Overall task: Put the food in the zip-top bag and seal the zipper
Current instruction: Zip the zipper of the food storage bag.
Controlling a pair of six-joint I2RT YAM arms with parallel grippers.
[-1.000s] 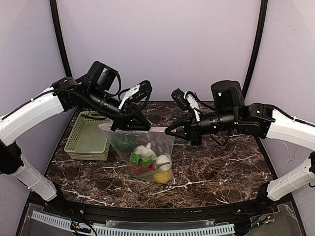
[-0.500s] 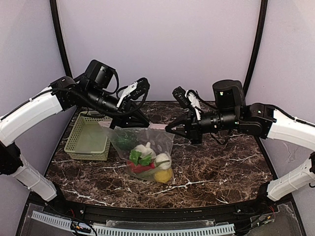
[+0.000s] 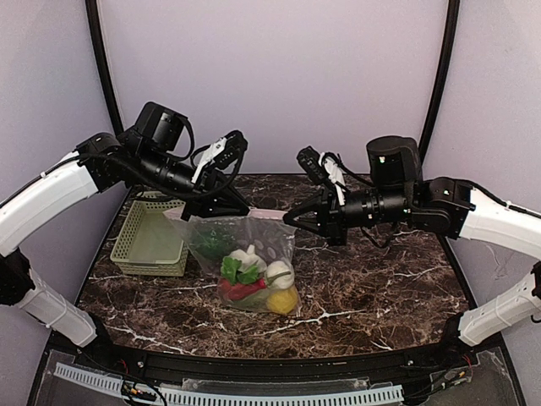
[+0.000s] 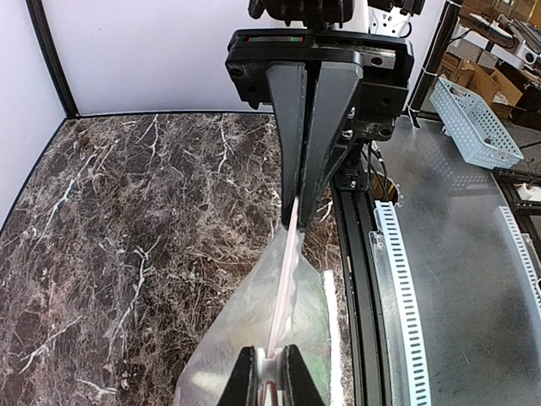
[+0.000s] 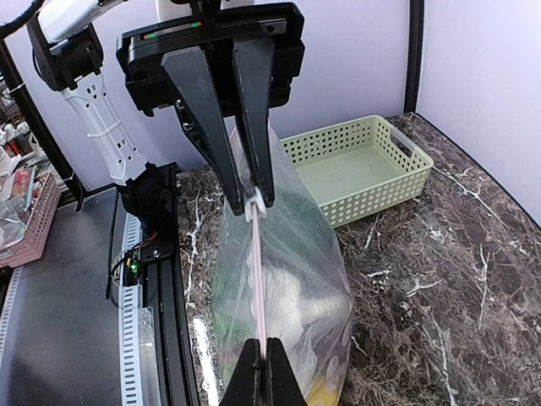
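The zip-top bag (image 3: 245,249) hangs between both grippers just above the table, with the food in its bottom: yellow lemon (image 3: 283,300), white pieces (image 3: 280,275), green leafy vegetable (image 3: 233,270) and red chili (image 3: 242,290). The zipper (image 3: 269,216) shows as a thin pink strip stretched taut along the bag's mouth. My left gripper (image 3: 223,208) is shut on the zipper right of its middle, with a small white tab between its fingers (image 4: 270,359). My right gripper (image 3: 291,219) is shut on the zipper's right end (image 5: 264,353). The bag (image 5: 287,279) bulges below the strip (image 5: 257,279).
The pale green mesh basket (image 3: 152,237) stands at the table's left, just behind the bag; it shows in the right wrist view (image 5: 359,173) too. A black rail runs along the table's near edge (image 4: 359,279).
My left gripper has slid left along the bag's mouth, away from the right gripper, so more of the pink strip shows between them. The bag has stayed at about the same height. The right gripper has barely moved.
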